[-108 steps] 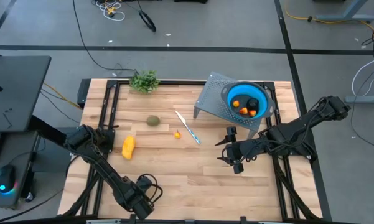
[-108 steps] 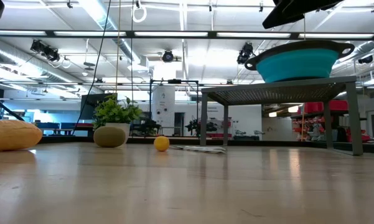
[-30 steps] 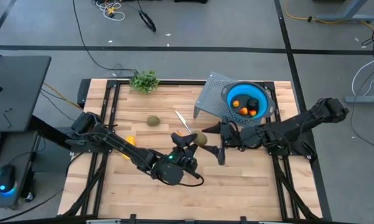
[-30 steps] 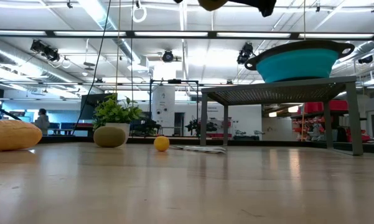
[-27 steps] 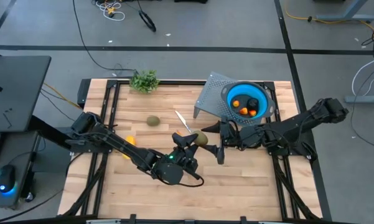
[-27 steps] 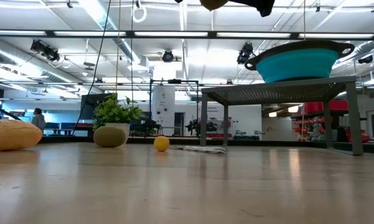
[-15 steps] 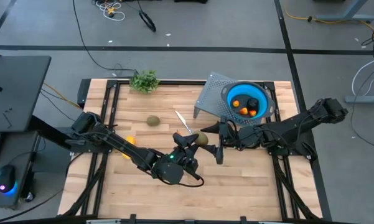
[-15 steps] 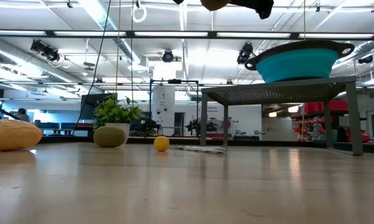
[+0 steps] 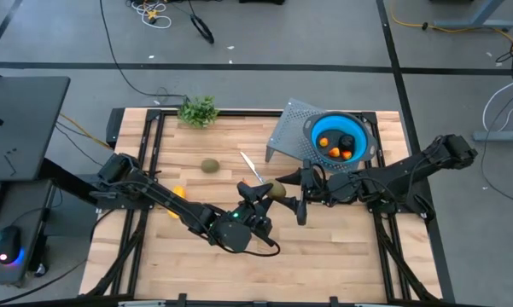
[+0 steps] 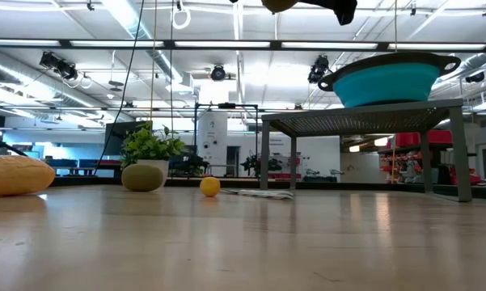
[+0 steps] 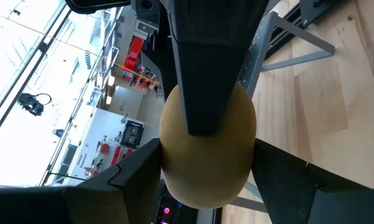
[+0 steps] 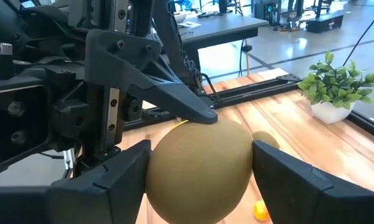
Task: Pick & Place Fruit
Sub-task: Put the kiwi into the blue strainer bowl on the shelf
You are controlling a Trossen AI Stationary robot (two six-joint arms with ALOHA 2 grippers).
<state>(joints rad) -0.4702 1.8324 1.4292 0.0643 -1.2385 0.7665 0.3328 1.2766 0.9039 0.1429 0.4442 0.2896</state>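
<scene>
Fruit, one olive-brown oval piece (image 9: 275,189), hung in the air above the middle of the wooden desk (image 9: 324,256), between the two arms. Left pincer (image 9: 265,193) was clenched on it: the left wrist view showed the oval (image 11: 208,155) pressed between that arm's own fingers, with a dark finger of the other arm laid across its front. Right pincer (image 9: 297,194) straddled the same oval from the opposite side; in the right wrist view its fingers (image 12: 112,180) stood either side of the fruit (image 12: 199,169), close to its flanks, contact not certain.

Second olive-brown oval fruit (image 9: 209,165) lay on the desk, well apart from the arms, nearer the far edge. Yellow oblong fruit (image 9: 178,193) lay on the desk's left part, mostly covered by the left arm in the high view; cut off by the left edge in the low view (image 10: 14,175). Small orange-red round fruit (image 10: 210,186) sat on the desk near the slim white-bladed knife (image 9: 251,166).

Blue round bowl (image 9: 341,139) stood on a grey perforated metal stand (image 9: 288,128) at the desk's far right; orange pieces (image 9: 324,141) and a dark round one (image 9: 347,141) lay inside it. Leafy green sprig (image 9: 198,111) sat at the far edge.
</scene>
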